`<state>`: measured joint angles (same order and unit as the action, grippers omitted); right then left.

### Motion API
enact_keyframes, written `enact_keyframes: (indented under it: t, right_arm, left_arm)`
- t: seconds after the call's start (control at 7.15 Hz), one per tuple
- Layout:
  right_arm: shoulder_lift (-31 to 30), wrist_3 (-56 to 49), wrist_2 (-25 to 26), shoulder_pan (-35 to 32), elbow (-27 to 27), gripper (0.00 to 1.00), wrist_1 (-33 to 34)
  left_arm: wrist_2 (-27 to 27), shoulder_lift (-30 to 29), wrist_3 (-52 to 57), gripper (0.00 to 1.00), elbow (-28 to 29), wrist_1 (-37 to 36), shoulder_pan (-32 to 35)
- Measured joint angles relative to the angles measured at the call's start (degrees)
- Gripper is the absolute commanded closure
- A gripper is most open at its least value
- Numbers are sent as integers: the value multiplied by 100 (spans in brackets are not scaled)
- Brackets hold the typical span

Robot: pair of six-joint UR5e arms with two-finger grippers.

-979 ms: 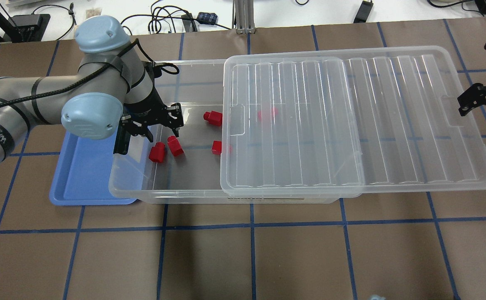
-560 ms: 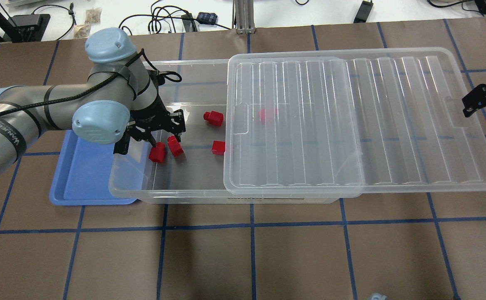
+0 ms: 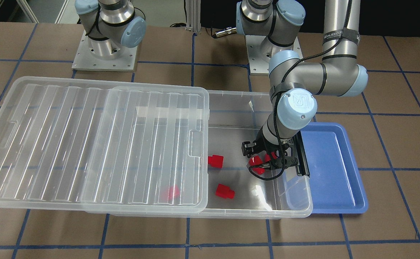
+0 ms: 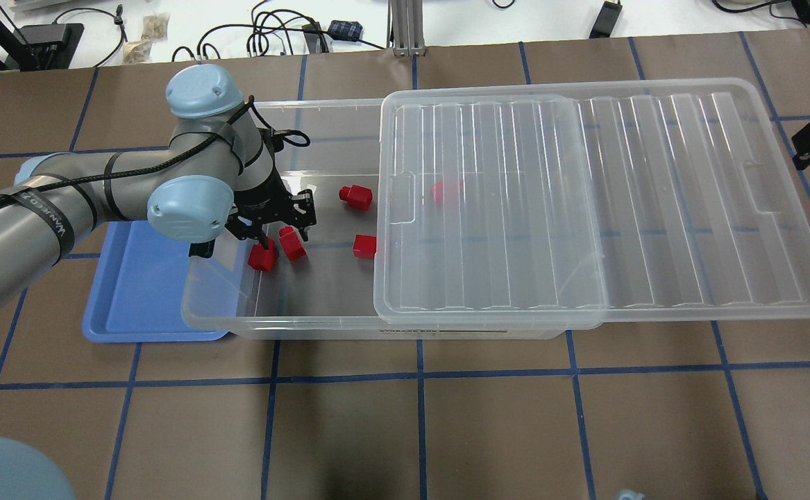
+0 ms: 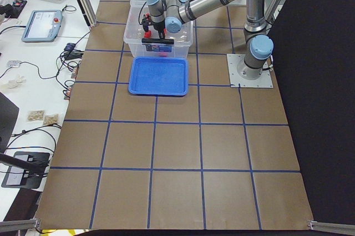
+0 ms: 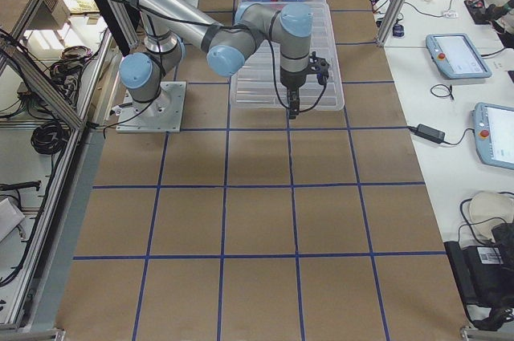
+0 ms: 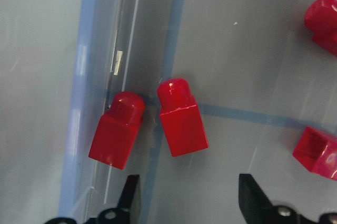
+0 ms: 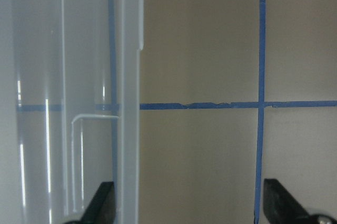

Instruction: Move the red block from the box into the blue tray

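Five red blocks lie in the clear box (image 4: 307, 325). Two sit side by side at its left end (image 4: 262, 257) (image 4: 292, 244), two more in the open part (image 4: 356, 197) (image 4: 364, 246), and one shows through the lid (image 4: 446, 191). My left gripper (image 4: 284, 232) is open inside the box, low over the left pair. The left wrist view shows that pair (image 7: 117, 130) (image 7: 181, 118) just ahead of the left gripper (image 7: 189, 203). The blue tray (image 4: 134, 292) lies against the box's left end, with no block in it. My right gripper (image 8: 189, 205) is open and empty beside the lid's edge.
The ribbed clear lid (image 4: 585, 201) lies slid to the right, covering the box's right part and overhanging onto the table. The box's wall stands between the left pair of blocks and the tray. Brown table with blue grid lines (image 4: 418, 430) all around.
My left gripper has moved down to the left pair of blocks, still open. The lid shifted slightly right. My right gripper has drawn back from the lid's right end.
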<state>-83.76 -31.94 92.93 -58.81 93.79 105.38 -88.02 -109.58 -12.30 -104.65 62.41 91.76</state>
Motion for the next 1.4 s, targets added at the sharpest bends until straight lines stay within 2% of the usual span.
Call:
enact_keyframes:
  t: [0.42, 0.56, 1.12, 1.26, 1.4]
  right_arm:
    - [-73, 432, 11, -267, -1328, 0, -1819]
    - [-92, 926, 6, -584, -1558, 0, -2131]
    - [-95, 3288, -3, -2524, -1705, 0, -2254]
    - [-80, 3820, 0, -2873, -1702, 0, -2189]
    - [-62, 4105, 7, -3075, -1694, 0, -2112]
  left_arm:
    - [15, -154, -3, 34, 5, -69, 0]
    - [29, -202, -13, 36, 4, -118, 0]
    - [46, -374, -61, 36, -3, -201, 0]
    - [45, -417, -67, 39, -3, -225, 0]
    - [42, -459, -72, 55, -3, -244, 0]
